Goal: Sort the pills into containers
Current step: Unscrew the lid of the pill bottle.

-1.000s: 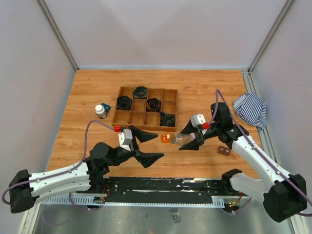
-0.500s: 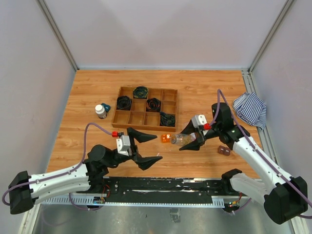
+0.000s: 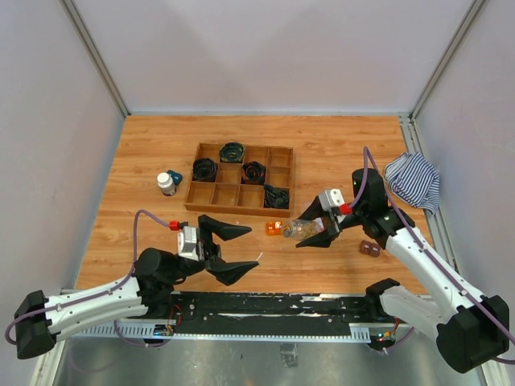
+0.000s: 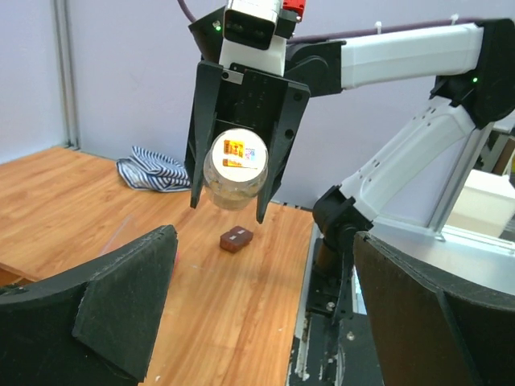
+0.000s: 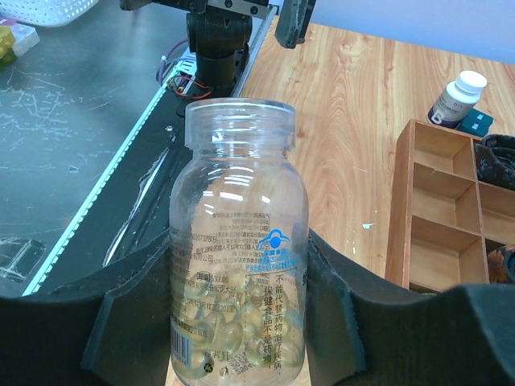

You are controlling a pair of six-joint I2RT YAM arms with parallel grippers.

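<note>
Far left, the white-capped bottle (image 3: 166, 182) stands just beside the wooden tray (image 3: 193, 201), untouched. My left gripper (image 3: 254, 247) has drawn back toward my base over the last second, with its fingers spread wide and nothing between them. It has moved away from the closed bottle, so I judge any pour or hand-off isn't starting yet. Just right of the small orange block (image 3: 273, 228), my right gripper (image 3: 312, 230) hasn't moved. It pinches the clear pill bottle (image 5: 237, 265) on its side, off the table. The bottle is closed and labelled, with pale softgels (image 5: 201, 322) pooled at its base.
</note>
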